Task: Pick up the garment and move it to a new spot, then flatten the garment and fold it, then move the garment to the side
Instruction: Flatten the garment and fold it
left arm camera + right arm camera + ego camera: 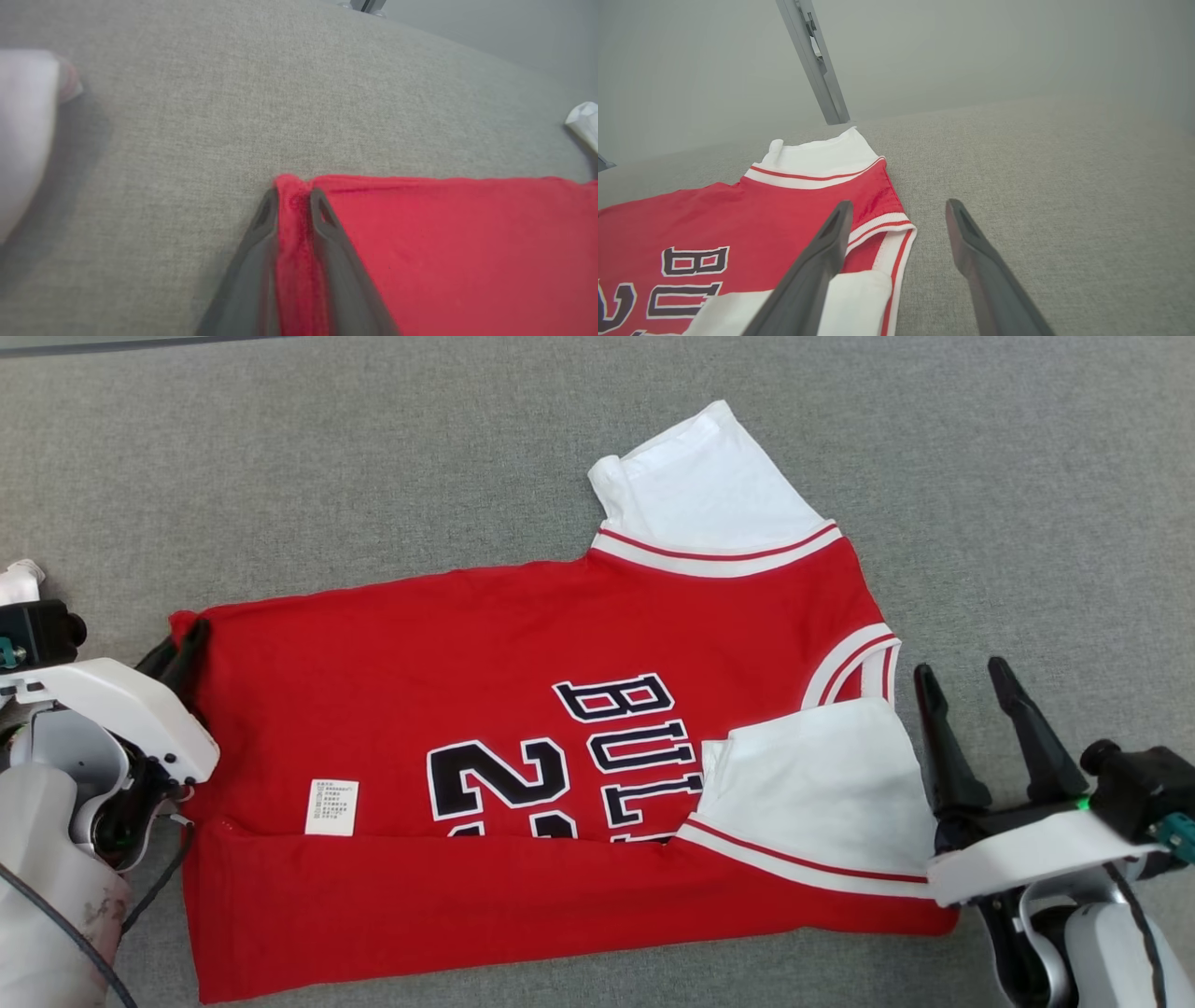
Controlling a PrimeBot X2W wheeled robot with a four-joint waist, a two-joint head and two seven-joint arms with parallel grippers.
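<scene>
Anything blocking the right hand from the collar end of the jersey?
Nothing visible. The right hand stands open right beside the collar edge of the jersey, over the bare grey surface, with no object between them. The left hand has the hem corner pinched between its fingers.

Care label (331, 806) on garment (401, 663): print too small to read. Lettering (616, 698), number (495, 777): lower parts hidden under folded red flap (467, 905) and white sleeve (812, 775). Blurred white shape (23, 130), cut by picture's edge: unidentifiable. Grey post (812, 60): top cut off.
</scene>
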